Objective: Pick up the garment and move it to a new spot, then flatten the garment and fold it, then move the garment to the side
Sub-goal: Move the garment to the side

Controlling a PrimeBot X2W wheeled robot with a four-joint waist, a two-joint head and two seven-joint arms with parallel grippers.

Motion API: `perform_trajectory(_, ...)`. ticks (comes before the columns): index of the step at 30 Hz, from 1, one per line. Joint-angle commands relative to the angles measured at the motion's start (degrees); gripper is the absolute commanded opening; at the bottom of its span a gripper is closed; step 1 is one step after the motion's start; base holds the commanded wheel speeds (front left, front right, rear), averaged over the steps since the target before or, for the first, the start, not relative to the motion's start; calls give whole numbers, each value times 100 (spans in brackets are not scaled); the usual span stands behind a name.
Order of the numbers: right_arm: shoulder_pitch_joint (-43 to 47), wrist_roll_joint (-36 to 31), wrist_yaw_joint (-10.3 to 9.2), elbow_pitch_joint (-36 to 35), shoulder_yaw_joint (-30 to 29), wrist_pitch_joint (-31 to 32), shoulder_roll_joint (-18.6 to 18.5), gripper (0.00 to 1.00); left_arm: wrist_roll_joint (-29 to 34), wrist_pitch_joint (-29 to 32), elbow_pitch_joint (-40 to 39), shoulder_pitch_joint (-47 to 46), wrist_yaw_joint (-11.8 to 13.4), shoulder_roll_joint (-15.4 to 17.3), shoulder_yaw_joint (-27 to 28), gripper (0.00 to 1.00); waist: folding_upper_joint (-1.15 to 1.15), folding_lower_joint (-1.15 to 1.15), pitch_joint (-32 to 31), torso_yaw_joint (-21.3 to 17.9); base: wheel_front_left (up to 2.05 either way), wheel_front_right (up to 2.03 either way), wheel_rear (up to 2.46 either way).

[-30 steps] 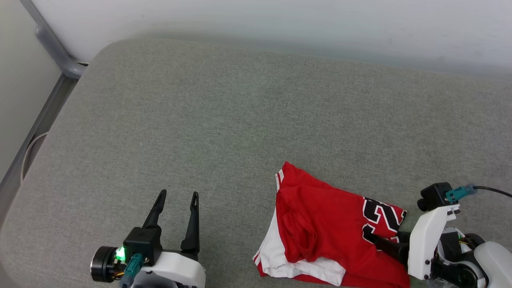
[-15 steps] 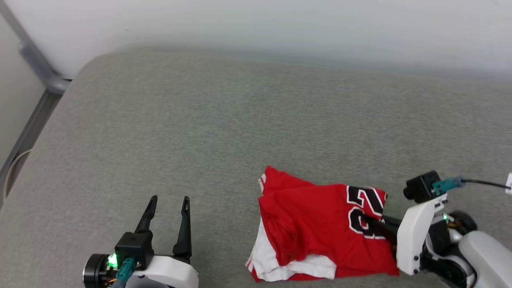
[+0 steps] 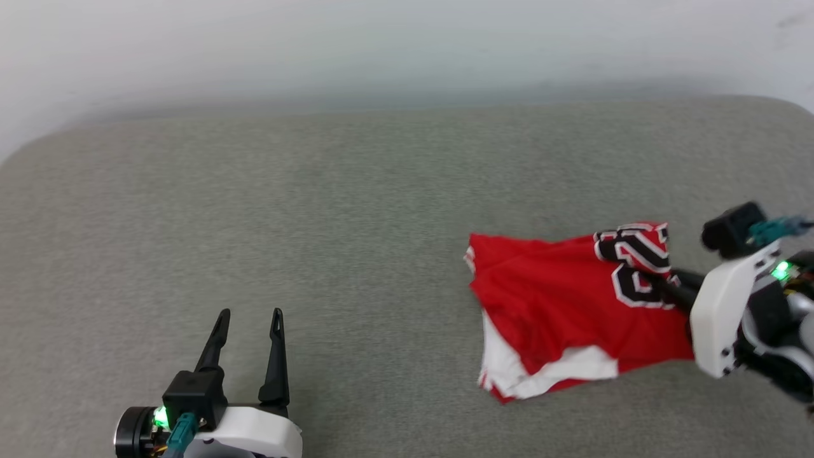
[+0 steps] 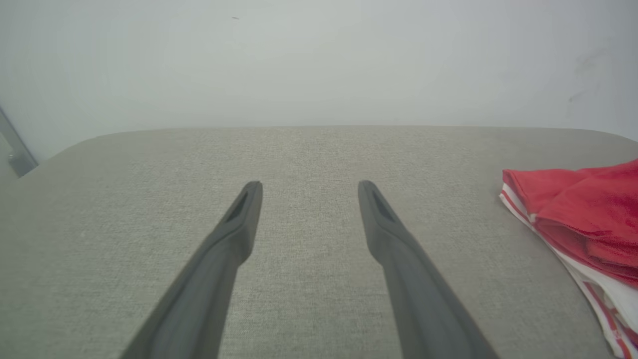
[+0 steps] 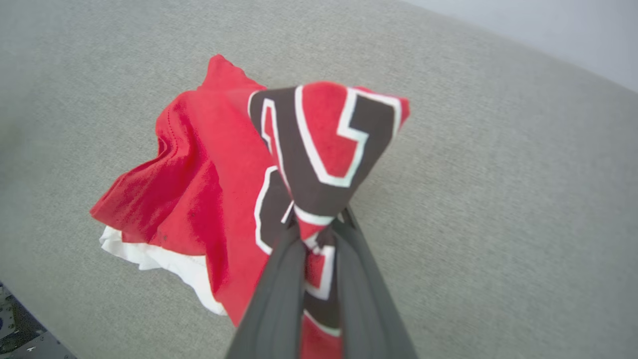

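While the right gripper (image 5: 319, 223) pinches one end of it, the garment (image 3: 559, 305) lies bunched on the grey cushion (image 3: 318, 222).
It is a rumpled red jersey. White sleeve cloth and red-white striped trim show along its edge nearer the cushion's front, and black white-outlined lettering covers the part toward the cushion's right end. The right gripper's two dark fingers are pressed together on that lettered part, which rises to a peak above the fingertips. The remainder trails away from this gripper and rests on the cushion. The left gripper (image 3: 249, 313) is near the cushion's front, well apart from the garment, its fingers spread over bare cushion.
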Motion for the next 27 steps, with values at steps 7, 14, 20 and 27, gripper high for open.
perform_trajectory(7, -478, 70, -5, 171, -243, 172, -383, 0, 69, -13, -137, -212, -15, -2, 61, 100, 0, 0, 403, -459, 0, 0, 0)
perform_trajectory(14, -712, 82, -5, 642, -695, 389, -1057, 0, 175, -13, -250, -549, -112, 9, 48, 100, 0, 0, 874, -331, 0, 0, 0)
perform_trajectory(20, -894, -30, -6, 1232, -1148, 515, -1448, 0, 250, -13, -414, -803, -145, 9, 85, 100, 0, 0, 1400, -203, 0, 0, 0)
perform_trajectory(27, -1153, -478, -7, 1924, -1693, 544, -1615, 0, 286, -13, -595, -1032, -190, 7, 55, 100, 0, 0, 1853, -73, 0, 0, 0)
